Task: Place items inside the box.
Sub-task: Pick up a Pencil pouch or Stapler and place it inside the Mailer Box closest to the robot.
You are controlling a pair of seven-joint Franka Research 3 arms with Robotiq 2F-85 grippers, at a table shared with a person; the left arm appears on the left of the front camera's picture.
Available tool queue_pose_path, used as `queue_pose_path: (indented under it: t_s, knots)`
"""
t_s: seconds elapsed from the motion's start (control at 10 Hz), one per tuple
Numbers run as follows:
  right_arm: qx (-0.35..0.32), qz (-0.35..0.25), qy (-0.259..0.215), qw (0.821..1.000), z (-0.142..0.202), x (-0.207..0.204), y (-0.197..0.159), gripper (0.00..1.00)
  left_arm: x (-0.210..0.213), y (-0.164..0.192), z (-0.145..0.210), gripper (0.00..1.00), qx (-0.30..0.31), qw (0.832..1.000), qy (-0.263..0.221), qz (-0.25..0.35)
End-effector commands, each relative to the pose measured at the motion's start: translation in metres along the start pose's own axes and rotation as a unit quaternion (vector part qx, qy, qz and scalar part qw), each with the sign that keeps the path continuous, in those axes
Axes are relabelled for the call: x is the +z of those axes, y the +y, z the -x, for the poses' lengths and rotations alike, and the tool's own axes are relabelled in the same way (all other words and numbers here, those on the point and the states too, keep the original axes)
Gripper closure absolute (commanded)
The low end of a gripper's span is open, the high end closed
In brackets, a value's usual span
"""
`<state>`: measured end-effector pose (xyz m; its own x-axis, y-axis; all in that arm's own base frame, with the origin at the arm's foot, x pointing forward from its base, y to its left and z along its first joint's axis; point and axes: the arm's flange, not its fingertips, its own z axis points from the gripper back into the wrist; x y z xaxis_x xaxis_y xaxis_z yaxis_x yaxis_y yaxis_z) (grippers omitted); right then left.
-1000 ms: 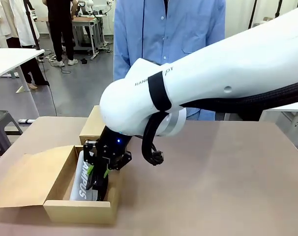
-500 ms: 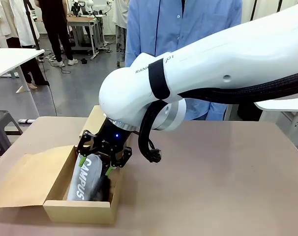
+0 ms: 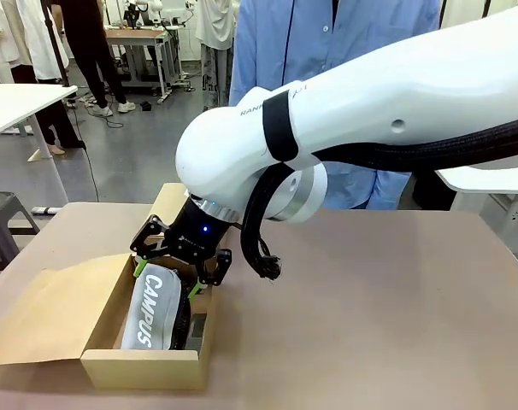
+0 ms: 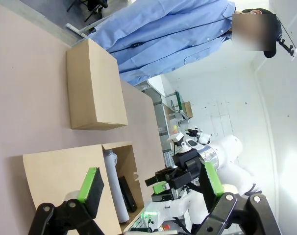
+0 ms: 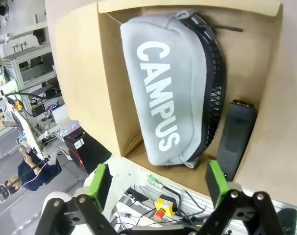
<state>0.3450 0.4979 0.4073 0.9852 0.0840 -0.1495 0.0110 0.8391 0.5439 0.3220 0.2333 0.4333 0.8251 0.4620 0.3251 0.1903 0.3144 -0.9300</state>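
The grey "CAMPUS" pencil case (image 3: 151,309) lies lengthwise inside the open cardboard box (image 3: 144,366) at the table's front left. A black oblong item (image 3: 196,329) lies beside it against the box's right wall. My right gripper (image 3: 167,275) hovers open just above the case's far end, touching nothing. In the right wrist view the pencil case (image 5: 170,93) and the black item (image 5: 235,136) lie below the spread right gripper (image 5: 158,188). My left gripper (image 4: 152,180) is open with nothing in it, looking at the box (image 4: 65,171) from the side.
A second, closed cardboard box (image 3: 161,215) stands just behind the open one. The open box's flap (image 3: 45,312) lies flat to its left. A person in a blue shirt (image 3: 327,43) stands at the far side. The table's right half (image 3: 387,316) is bare.
My right gripper has opened, let go of the pencil case and risen a little. The case has settled flat in the box. The person has stepped to the right.
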Motion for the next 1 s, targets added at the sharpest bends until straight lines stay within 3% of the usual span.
queue_pose_path:
  t_s: [0.0, 0.1, 0.2, 0.3, 0.5, 0.7, 0.8, 0.9]
  knots:
    - [-0.002, -0.021, 0.005, 1.000, 0.005, 0.027, -0.007, 0.00, 0.000, -0.001, 0.001, 0.00, -0.010, 1.000, -0.002, 0.008]
    - [0.006, -0.025, -0.013, 1.000, 0.007, 0.058, -0.016, 0.00, 0.000, -0.001, 0.001, 0.00, -0.010, 1.000, -0.002, 0.008]
    - [0.013, -0.018, -0.003, 1.000, 0.008, 0.110, -0.043, 0.00, 0.000, -0.001, 0.001, 0.00, -0.010, 1.000, -0.002, 0.008]
    - [0.000, -0.014, 0.030, 0.999, 0.009, 0.160, -0.079, 0.00, 0.000, -0.001, 0.001, 0.00, -0.010, 1.000, -0.002, 0.008]
    - [-0.067, -0.024, 0.054, 0.996, 0.015, 0.242, -0.163, 0.00, 0.000, -0.001, 0.001, 0.00, -0.010, 1.000, -0.002, 0.008]
    - [-0.105, -0.109, 0.082, 0.985, 0.030, 0.306, -0.252, 0.00, 0.000, -0.001, 0.001, 0.00, -0.010, 1.000, -0.002, 0.008]
    - [-0.085, -0.166, 0.103, 0.977, 0.037, 0.330, -0.299, 0.00, 0.000, -0.001, 0.001, 0.00, -0.010, 1.000, -0.002, 0.008]
    - [-0.098, -0.258, 0.096, 0.957, 0.049, 0.345, -0.354, 0.00, 0.000, -0.001, 0.001, 0.00, -0.010, 1.000, -0.002, 0.008]
